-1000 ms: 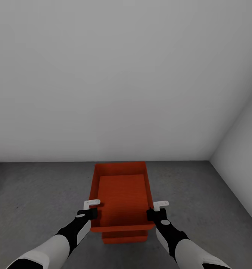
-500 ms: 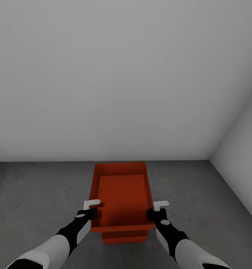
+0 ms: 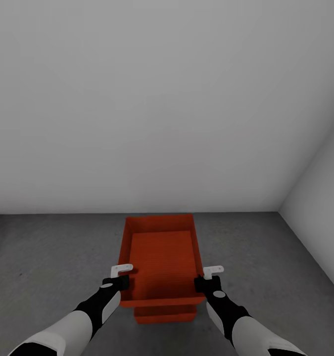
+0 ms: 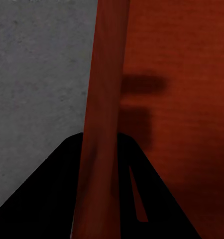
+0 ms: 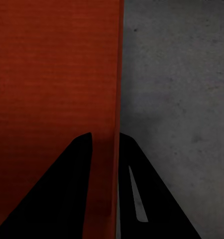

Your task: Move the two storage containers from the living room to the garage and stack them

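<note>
two containers are in the garage: the upper container (image 3: pixel 162 257) sits over the lower container (image 3: pixel 166 313) on the concrete floor (image 3: pixel 48 257), so this looks like the stacking step. left tool (image 3: pixel 119 275) is clenched on the upper bin's left wall, right tool (image 3: pixel 209 277) on its right wall. it's not seated on the lower bin yet. next move: line it up, lower it on, release both walls, lift clear. white walls (image 3: pixel 162 99) stand behind, nothing blocking.
</note>
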Tool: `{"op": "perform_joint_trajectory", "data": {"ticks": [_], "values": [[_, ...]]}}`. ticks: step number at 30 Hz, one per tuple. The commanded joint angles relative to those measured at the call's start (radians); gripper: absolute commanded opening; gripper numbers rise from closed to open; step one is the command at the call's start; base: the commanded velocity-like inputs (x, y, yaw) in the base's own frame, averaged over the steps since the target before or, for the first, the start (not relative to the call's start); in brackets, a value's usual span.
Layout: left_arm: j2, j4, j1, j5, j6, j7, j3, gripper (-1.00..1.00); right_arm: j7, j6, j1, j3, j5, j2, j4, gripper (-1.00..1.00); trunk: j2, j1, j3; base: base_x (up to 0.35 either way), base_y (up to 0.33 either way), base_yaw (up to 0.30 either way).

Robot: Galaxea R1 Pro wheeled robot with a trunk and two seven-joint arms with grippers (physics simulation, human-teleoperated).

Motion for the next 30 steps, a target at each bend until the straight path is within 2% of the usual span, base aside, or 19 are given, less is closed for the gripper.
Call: {"op": "perform_joint_trajectory", "data": {"ticks": [1, 30], "values": [[0.0, -0.023, -0.001, 0.008, -0.039, 0.013, 0.026, -1.0, 0.001, -0.004, 0.0, -0.033, 0.006, 0.016, 0.004, -1.0, -0.001, 0.0, 0.0, 0.0, 0.0, 0.0], [0.001, -0.023, -0.001, 0.008, -0.039, 0.014, 0.026, -1.0, 0.0, -0.004, 0.0, -0.033, 0.007, 0.016, 0.004, -1.0, -0.001, 0.0, 0.01, 0.0, 0.0, 0.0]]}}
